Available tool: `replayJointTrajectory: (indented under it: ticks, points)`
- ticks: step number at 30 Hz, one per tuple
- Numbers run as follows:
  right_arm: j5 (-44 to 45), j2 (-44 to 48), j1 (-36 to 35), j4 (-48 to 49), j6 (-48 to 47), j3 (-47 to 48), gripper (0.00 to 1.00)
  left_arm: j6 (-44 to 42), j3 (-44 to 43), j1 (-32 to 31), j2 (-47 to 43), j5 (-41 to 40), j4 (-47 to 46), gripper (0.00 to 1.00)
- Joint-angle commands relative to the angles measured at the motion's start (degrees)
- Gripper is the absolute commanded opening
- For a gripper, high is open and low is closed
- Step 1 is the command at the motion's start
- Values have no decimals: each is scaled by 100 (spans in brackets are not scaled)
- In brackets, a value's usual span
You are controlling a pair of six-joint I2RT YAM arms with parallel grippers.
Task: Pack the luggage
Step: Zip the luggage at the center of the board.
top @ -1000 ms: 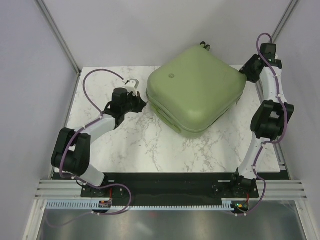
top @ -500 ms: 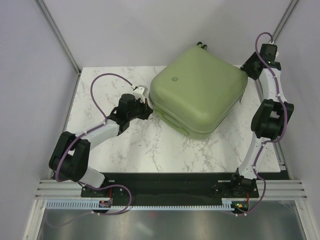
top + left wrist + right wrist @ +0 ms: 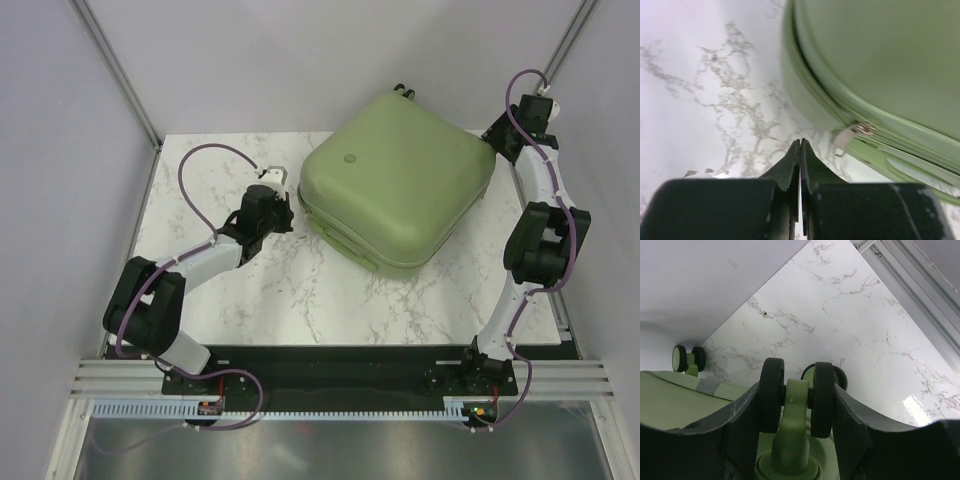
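Note:
The luggage (image 3: pixel 400 180), a sage-green hard-shell suitcase, lies flat and closed on the marble table (image 3: pixel 300 290). My left gripper (image 3: pixel 292 207) is shut and empty, its tips just off the case's left edge. In the left wrist view the joined tips (image 3: pixel 800 142) point at the tabletop beside the silver zipper pull (image 3: pixel 847 137) on the luggage (image 3: pixel 880 60) seam. My right gripper (image 3: pixel 796 390) is shut on a black twin caster wheel (image 3: pixel 823 397) at the case's right corner, one finger against each outer face. In the top view that gripper (image 3: pixel 497 142) sits at the corner.
A second caster (image 3: pixel 685 358) shows at the far corner, close to the back wall (image 3: pixel 715 280). Two wheels (image 3: pixel 403 91) stick out past the table's rear edge. A metal frame rail (image 3: pixel 920 285) runs along the right side. Bare marble (image 3: pixel 700 90) lies left of the case.
The luggage has slid and turned a little to the right and front. My left gripper barely moved, staying shut. The right arm lifted slightly while still holding the wheel.

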State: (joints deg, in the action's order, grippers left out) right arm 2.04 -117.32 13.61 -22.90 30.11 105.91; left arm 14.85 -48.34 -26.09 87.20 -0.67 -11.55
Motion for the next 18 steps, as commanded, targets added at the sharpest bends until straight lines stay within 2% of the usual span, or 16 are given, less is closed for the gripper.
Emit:
replayJointTrajectory:
  ticks: [1,4,7,8,11,12,13,15,16,18]
  points:
    - [279,-55,-7,-576,-866,-325,0,149,-316,60,113,-987,65,2]
    - [270,-54,2,-567,-866,-299,0,150,-422,69,192,-910,4,2]
    - [209,-72,37,-558,-858,-281,0,27,-317,77,166,-182,-233,2]
    - [157,-89,54,-549,-857,-273,0,0,-265,95,131,343,-268,2]
    - [-89,-98,107,-479,-770,-281,0,-52,-10,174,35,970,-260,5]
    - [-134,-90,116,-462,-752,-290,0,-44,182,261,-96,1329,-251,8]
    - [-178,-90,125,-435,-752,-299,0,-26,280,323,-167,1480,-251,18]
    - [-195,-63,142,-435,-752,-307,0,9,534,446,-378,1893,-251,28]
    - [-187,-55,151,-435,-761,-316,0,0,579,586,-414,2086,-242,40]
    - [-195,-28,160,-435,-770,-343,0,-61,563,727,-388,2804,-234,48]
